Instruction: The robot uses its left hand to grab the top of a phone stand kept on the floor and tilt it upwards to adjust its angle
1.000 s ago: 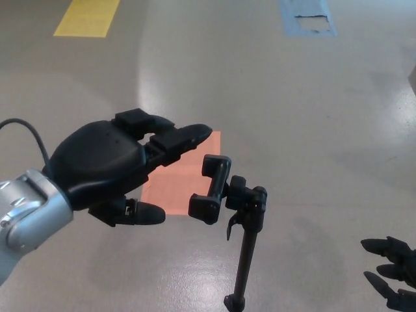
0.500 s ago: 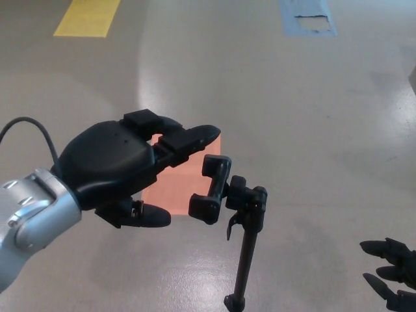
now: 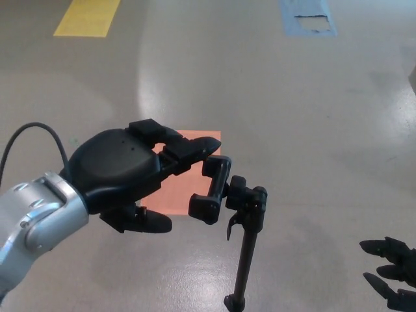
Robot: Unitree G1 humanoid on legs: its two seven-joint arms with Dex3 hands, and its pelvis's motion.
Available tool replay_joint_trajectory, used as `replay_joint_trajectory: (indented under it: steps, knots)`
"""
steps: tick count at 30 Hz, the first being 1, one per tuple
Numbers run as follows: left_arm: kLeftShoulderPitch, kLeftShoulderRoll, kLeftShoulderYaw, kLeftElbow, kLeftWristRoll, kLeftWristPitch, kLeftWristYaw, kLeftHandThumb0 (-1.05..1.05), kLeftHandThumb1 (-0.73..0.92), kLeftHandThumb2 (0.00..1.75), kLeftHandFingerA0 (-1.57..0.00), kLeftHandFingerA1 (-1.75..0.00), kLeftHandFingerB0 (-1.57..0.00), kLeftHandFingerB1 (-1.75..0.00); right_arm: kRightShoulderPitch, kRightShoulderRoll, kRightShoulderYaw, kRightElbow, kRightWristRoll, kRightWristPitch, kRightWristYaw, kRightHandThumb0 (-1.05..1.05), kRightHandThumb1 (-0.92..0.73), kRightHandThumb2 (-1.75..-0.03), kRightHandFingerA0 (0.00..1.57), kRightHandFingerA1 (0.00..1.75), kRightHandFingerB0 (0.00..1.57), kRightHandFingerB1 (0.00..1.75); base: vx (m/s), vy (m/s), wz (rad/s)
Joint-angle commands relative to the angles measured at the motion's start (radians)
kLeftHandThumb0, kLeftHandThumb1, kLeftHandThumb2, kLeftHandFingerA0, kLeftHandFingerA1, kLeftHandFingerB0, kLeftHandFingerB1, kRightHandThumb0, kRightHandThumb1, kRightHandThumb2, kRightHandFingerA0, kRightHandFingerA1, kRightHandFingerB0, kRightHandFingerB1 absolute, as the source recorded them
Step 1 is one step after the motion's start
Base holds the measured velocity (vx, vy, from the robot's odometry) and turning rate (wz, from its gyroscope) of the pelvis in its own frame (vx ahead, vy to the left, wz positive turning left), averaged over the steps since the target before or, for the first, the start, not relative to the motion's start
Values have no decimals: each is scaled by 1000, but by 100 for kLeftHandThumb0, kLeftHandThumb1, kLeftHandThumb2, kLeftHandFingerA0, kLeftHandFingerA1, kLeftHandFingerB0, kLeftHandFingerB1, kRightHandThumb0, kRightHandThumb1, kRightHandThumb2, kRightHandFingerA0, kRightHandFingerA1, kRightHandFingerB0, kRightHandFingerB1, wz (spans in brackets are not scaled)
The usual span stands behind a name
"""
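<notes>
Currently the left hand (image 3: 127,172) is open and holds nothing. Its two upper fingers (image 3: 195,147) extend toward the right of the picture, and the thumb (image 3: 146,221) lies well below them, leaving a wide gap between. This spread suits a grasp from the side: the fingers can pass over the top of the clamp while the thumb comes in beneath it. The upper fingertips appear just beside, or just over, the upper end of the clamp; whether they touch it cannot be told from this view.

The phone stand (image 3: 244,234) stands on the floor (image 3: 312,130) directly to the right of the hand. Its thin black pole (image 3: 246,260) rises nearly upright, and the foot is cut off by the lower picture edge. At the top, the clamp (image 3: 211,188) sits empty and tilted, joined to the pole by a pivot block (image 3: 250,198). That joint is presumably where the angle adjustment will occur, so the grasp belongs on the clamp, not the pole.

Behind the hand, an orange floor patch (image 3: 188,179) is partly covered.

The right hand (image 3: 390,266) rests at the lower right corner, fingers apart and empty, well clear of the stand.
</notes>
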Motion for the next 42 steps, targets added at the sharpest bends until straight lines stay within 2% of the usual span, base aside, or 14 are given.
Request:
replay_joint_trajectory:
  steps: [1, 4, 6, 10, 14, 18, 19, 22, 23, 25, 35, 37, 38, 42]
  knots:
    - [-4, 3, -8, 9, 25, -5, 13, -73, 71, 63, -19, -30, 0, -14, -7, -13, -4, -1, 4, 14, 9, -69, -76, -63, 33, 44, 30, 34, 0, 0, 0]
    - [-12, 1, -12, 8, 32, -3, 11, -79, 58, 89, -15, -41, 0, -12, -15, -14, -3, 1, 0, 14, 8, -69, -76, -63, 33, 43, 30, 34, 0, 0, 0]
    - [-11, -2, -17, 2, 42, 1, 13, -69, 68, 61, -20, -30, 0, -15, -16, -14, -4, -2, 3, 20, 14, -69, -76, -63, 33, 43, 30, 34, 0, 0, 0]
    - [-3, -8, -20, -3, 44, 7, 10, -75, 55, 86, -14, -41, 0, -14, -15, -16, -1, -2, 1, 21, 19, -69, -76, -63, 33, 44, 30, 34, 0, 0, 0]
    - [-2, -13, -22, 4, 51, 8, 19, -69, 65, 61, -21, -31, 0, -17, -16, -21, 2, -11, -5, 30, 22, -69, -78, -63, 33, 43, 31, 34, 0, 0, 0]
    - [-3, -13, -24, 5, 55, 8, 20, -69, 66, 61, -21, -31, 0, -17, -17, -22, 3, -9, -5, 31, 28, -70, -78, -63, 31, 45, 30, 34, 0, 0, 0]
    - [-7, -13, -25, 1, 57, 15, 8, -77, 56, 87, -14, -38, 0, -11, -22, -18, -3, -1, 7, 25, 37, -69, -77, -63, 30, 45, 30, 35, 0, 0, 0]
    - [-10, -13, -27, 1, 56, 16, 0, -77, 56, 87, -14, -39, 0, -11, -27, -19, -4, 6, 8, 18, 44, -69, -76, -63, 30, 44, 30, 34, 0, 0, 0]
    - [-10, -14, -28, 2, 57, 14, 4, -69, 67, 61, -20, -30, 0, -15, -27, -20, -4, 5, 8, 21, 46, -70, -76, -64, 30, 43, 30, 34, 0, 0, 0]
    - [-11, -16, -29, 8, 57, 7, 12, -72, 54, 87, -14, -43, 0, -17, -29, -21, -5, 1, 10, 25, 53, -69, -76, -63, 30, 43, 30, 34, 0, 0, 0]
    - [-15, -12, -33, 28, 56, 0, 19, -73, 54, 87, -14, -43, 0, -16, -31, -23, -4, 1, 10, 23, 76, -68, -75, -62, 32, 41, 30, 34, 0, 0, 0]
    - [-17, -11, -35, 29, 60, 3, 19, -69, 68, 62, -20, -30, 0, -15, -31, -23, -3, 0, 8, 22, 76, -68, -75, -62, 32, 41, 30, 34, 0, 0, 0]
    - [-23, -10, -36, 33, 66, 5, 19, -74, 55, 88, -14, -43, 0, -15, -35, -23, -4, 1, 10, 20, 79, -68, -75, -62, 32, 41, 29, 34, 0, 0, 0]
    - [-20, -12, -36, 39, 58, -1, 22, -72, 54, 87, -14, -43, 0, -17, -37, -21, -4, 7, 11, 20, 82, -69, -74, -62, 32, 40, 29, 34, 0, 0, 0]
